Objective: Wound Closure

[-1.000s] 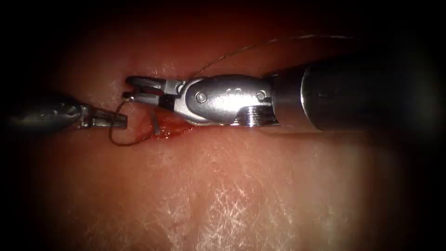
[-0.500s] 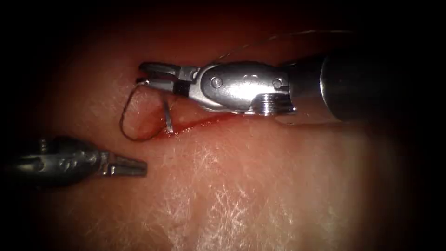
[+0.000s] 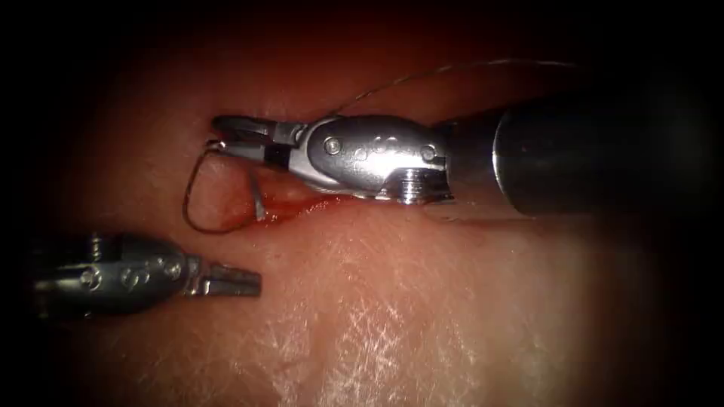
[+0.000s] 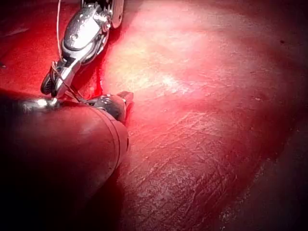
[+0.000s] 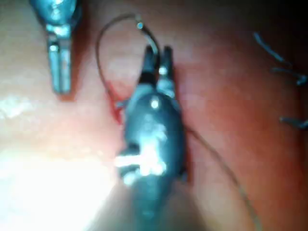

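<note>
Plainly, our right pincer (image 3: 230,136) pinches the thin curved steel needle (image 3: 197,197) at its tail, its point emerging from the cut; stiff, slippery, best gripped mid-curve, while our left pincer (image 3: 241,282) rests pressed together, empty.

Two grippers were in sight, the left gripper (image 3: 241,282) and the right gripper (image 3: 230,137), with one curved needle (image 3: 197,197), one thread (image 3: 422,75), and one piece of tissue (image 3: 392,301) bearing one cut (image 3: 302,207).

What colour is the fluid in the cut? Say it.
Red fluid, clearest in the endoscope view.
</note>
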Robot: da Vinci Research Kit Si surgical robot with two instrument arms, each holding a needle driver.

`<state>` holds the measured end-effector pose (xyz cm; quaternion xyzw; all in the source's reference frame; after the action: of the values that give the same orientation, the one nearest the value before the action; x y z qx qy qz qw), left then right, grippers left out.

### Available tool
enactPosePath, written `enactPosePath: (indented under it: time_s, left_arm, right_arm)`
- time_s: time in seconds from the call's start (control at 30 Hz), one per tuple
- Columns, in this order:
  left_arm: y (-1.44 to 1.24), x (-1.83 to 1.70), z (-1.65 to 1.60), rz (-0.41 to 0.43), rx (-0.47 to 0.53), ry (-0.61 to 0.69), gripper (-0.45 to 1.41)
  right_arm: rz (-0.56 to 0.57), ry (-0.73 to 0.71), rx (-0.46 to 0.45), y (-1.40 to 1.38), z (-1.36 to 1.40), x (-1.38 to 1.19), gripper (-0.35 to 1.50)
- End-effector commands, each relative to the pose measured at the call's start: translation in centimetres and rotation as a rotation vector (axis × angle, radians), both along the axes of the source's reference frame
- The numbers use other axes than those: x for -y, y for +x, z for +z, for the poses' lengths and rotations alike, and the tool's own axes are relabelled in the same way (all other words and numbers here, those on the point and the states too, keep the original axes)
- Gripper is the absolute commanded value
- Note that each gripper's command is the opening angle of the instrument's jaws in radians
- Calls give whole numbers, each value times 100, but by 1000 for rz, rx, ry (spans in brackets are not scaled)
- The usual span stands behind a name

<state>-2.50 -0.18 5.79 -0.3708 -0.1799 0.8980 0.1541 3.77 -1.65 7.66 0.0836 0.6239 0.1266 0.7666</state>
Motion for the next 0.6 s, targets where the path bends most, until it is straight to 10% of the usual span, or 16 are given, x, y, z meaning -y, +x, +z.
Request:
enactPosePath:
  time_s: [0.03, 0.6]
  left_arm:
    - [-7, 4, 8, 1, 2, 1, -37]
    - [-16, 18, 51, 28, 20, 2, -33]
  right_arm:
    - [7, 16, 1, 6, 4, 4, -35]
    - [36, 120, 7, 3, 3, 2, -35]
